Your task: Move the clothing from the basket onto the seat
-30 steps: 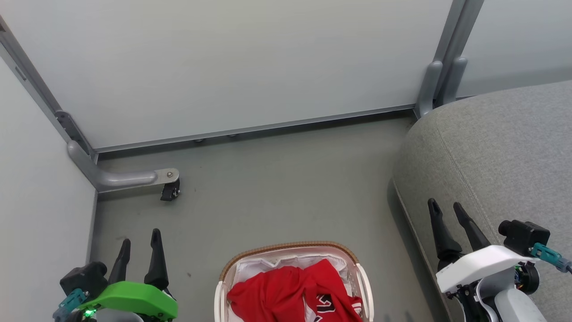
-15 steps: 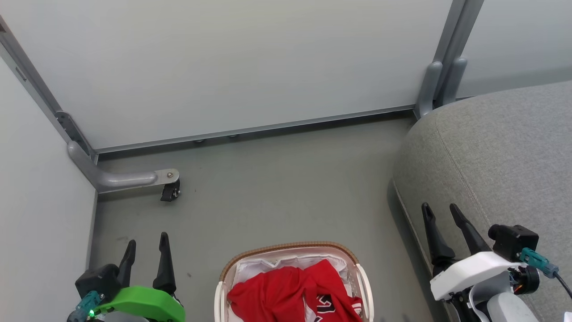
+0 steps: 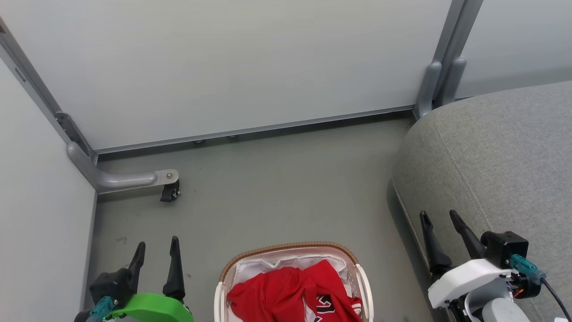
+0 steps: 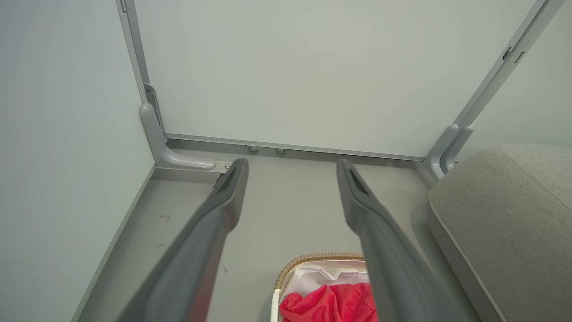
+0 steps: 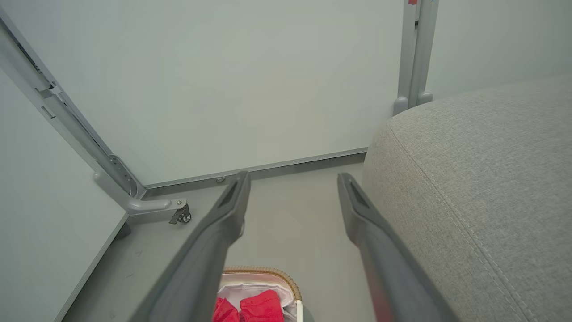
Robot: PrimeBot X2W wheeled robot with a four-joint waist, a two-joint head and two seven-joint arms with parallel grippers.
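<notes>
Both sets of jaws were formed of long, dark, tapered fingers [image 3: 174,264]. The left wrist was capped by a green cover [image 3: 154,308], the right by a white cover [image 3: 462,279], beside which a black camera block [image 3: 502,248] and teal plug [image 3: 526,267] were mounted.

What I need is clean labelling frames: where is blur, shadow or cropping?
Head view: sharp, evenly lit, soft shadow on the floor beside the sofa, basket cropped at the bottom. Left wrist view: left gripper blurred up close. Right wrist view: right gripper blurred likewise, sofa weave crisp.
</notes>
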